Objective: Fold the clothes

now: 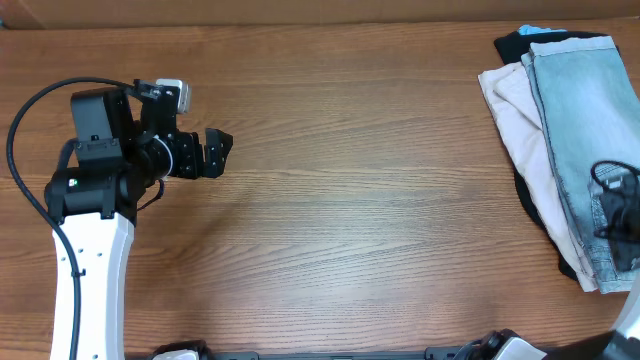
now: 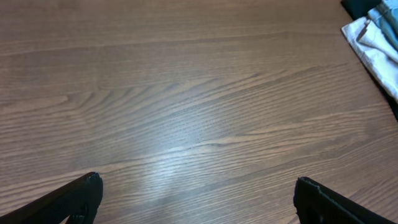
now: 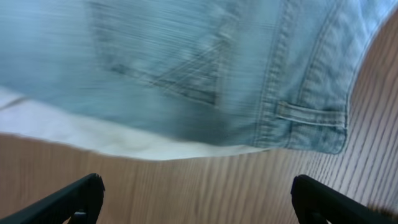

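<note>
The clothes lie in a pile at the table's far right: light-blue denim shorts [image 1: 585, 120] on top, a beige garment [image 1: 520, 125] under them to the left, and a black garment [image 1: 525, 195] at the bottom. My right gripper [image 1: 622, 215] hovers over the near end of the shorts, open and empty. In the right wrist view the shorts [image 3: 186, 56] with a stitched pocket fill the top, beige cloth [image 3: 124, 143] edging below, and my jaws [image 3: 198, 199] are spread over bare wood. My left gripper [image 1: 218, 150] is open and empty at the far left, its jaws [image 2: 198, 199] over bare table.
The wooden table [image 1: 350, 200] stretches between the two arms. In the left wrist view a corner of the pile [image 2: 376, 43] shows at the top right. The left arm's black cable [image 1: 30, 110] loops at the far left.
</note>
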Robot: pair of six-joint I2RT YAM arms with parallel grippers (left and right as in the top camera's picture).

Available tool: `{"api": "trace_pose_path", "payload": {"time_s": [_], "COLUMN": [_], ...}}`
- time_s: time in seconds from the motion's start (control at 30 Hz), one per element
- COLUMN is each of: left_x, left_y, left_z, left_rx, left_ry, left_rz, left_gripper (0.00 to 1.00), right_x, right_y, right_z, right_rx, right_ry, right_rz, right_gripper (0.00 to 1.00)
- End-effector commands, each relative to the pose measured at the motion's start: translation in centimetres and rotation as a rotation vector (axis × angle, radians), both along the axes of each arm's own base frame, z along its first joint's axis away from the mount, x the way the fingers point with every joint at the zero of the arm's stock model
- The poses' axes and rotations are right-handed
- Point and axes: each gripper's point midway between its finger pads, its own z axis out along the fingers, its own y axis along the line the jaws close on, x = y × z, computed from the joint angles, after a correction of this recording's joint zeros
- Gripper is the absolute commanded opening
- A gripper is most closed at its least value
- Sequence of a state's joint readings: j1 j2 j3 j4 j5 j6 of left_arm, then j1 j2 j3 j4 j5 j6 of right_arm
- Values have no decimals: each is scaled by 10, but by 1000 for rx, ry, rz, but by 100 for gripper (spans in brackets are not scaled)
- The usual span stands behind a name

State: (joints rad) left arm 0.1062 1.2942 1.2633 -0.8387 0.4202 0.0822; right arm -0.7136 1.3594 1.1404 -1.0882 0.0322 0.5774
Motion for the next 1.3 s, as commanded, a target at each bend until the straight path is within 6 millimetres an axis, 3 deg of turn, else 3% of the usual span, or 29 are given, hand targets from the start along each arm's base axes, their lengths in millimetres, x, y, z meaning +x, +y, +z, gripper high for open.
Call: {"api": "trace_pose_path", "payload": {"time_s": [0.0, 0.23, 0.37, 0.67, 1.03, 1.27], "left_x": [3, 6, 8, 10, 13, 16], "left_y": [-4, -3, -3, -3, -2, 2], "left_z": [5, 8, 9, 11, 15, 14], "left_rx": [-4, -1, 1, 2, 5, 26], "left_ry": [-18, -38, -46, -59, -80, -85], "left_rz": [-26, -26, -26, -26, -26, -7], "left_gripper": [100, 100, 100, 100, 100, 100], "right_x": [-11, -31, -33, -41, -53, -58], "right_y": [1, -21, -19, -19, -20, -21], "right_z": [-21, -37, -52, -55, -58, -71], "right_rx": [78, 28, 38, 28, 45, 29], "right_ry": [-36, -15, -6, 31, 54, 69], "right_rz": [-63, -112, -113, -123, -192, -199], "right_gripper": [100, 100, 97, 94, 100, 96]}}
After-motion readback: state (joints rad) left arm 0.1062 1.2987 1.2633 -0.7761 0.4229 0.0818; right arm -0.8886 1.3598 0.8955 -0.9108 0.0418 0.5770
